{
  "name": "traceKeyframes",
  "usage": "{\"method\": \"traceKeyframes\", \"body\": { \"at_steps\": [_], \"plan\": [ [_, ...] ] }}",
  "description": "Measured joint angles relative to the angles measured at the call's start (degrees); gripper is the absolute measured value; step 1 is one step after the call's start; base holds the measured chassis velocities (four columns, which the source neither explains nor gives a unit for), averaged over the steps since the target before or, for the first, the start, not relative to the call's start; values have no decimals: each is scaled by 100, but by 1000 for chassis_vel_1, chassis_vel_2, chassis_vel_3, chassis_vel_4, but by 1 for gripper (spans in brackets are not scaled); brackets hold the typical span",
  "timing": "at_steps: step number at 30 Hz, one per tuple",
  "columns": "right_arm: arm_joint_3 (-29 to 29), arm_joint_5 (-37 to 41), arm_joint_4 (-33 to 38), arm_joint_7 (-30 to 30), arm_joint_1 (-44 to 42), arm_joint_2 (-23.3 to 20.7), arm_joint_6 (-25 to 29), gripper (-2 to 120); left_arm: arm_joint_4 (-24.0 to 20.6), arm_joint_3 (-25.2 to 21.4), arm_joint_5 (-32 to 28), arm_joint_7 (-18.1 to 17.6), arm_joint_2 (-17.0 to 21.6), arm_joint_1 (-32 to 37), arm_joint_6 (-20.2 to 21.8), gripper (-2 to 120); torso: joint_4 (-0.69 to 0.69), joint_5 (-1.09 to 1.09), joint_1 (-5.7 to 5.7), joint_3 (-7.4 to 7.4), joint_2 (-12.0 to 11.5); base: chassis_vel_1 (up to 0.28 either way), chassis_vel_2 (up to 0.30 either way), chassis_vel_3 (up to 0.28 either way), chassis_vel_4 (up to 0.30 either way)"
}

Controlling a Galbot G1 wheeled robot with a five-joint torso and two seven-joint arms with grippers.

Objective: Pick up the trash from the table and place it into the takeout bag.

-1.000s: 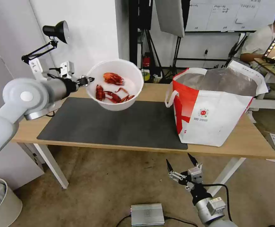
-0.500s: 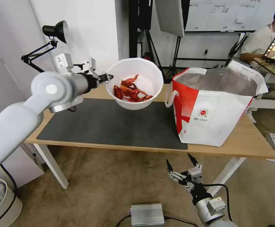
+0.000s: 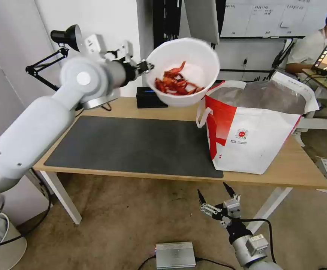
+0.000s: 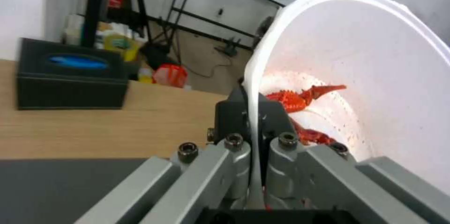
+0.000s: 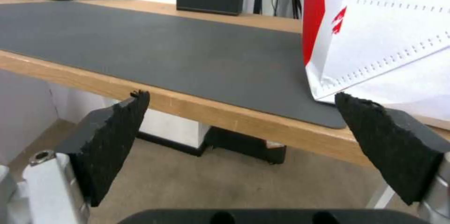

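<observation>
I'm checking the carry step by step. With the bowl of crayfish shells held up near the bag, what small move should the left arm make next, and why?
Probably carry it a little further toward the robot's right. The left gripper pinches the rim of the white bowl, tilted and high, but it hangs by the near edge of the takeout bag, not over its foil-lined opening. The right gripper waits open below the table.

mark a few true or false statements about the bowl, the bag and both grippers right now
1. The left gripper pinches the rim of the white bowl. True.
2. The bowl rests on the dark mat. False: it is held in the air, beside the takeout bag.
3. The right gripper is open, below the table edge. True.
4. The bowl is empty. False: red crayfish shells lie inside.
</observation>
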Motion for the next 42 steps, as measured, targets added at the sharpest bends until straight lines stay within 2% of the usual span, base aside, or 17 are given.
{"method": "traceKeyframes", "body": {
  "at_steps": [1,4,5,8,11,14,24,31,42],
  "plan": [
    [0,0,0,0,0,0,0,100,0,0,0,0,0,0,0,0,0,0,0,0,0,0,0,0,0],
    [0,0,0,0,0,0,0,100,278,137,51,-40,-414,-172,-15,0,0,1,0,0,0,0,0,0,0],
    [0,0,0,0,0,0,0,100,278,137,51,-40,-414,-172,-15,0,0,1,0,0,0,0,0,0,0],
    [0,0,0,0,-1,0,0,100,647,220,157,-78,-915,-341,-31,0,-1,0,0,0,0,0,0,0,0],
    [0,0,0,0,0,0,0,100,788,245,211,-86,-1092,-391,-33,0,-1,1,0,0,0,0,0,0,0],
    [0,0,0,0,0,0,0,100,1132,367,347,-90,-1479,-529,-69,0,-2,1,0,0,0,0,0,0,0],
    [0,0,0,0,0,0,0,100,1740,529,569,-89,-2000,-679,-149,0,-1,0,0,0,1,0,0,0,0],
    [0,0,0,0,0,0,0,100,2340,698,822,-154,-2525,-780,-278,0,0,0,0,0,1,0,0,0,0],
    [0,0,0,0,0,0,0,100,2832,1060,1446,-264,-3117,-764,-498,0,-1,0,0,0,1,0,0,0,0]
  ]
}}
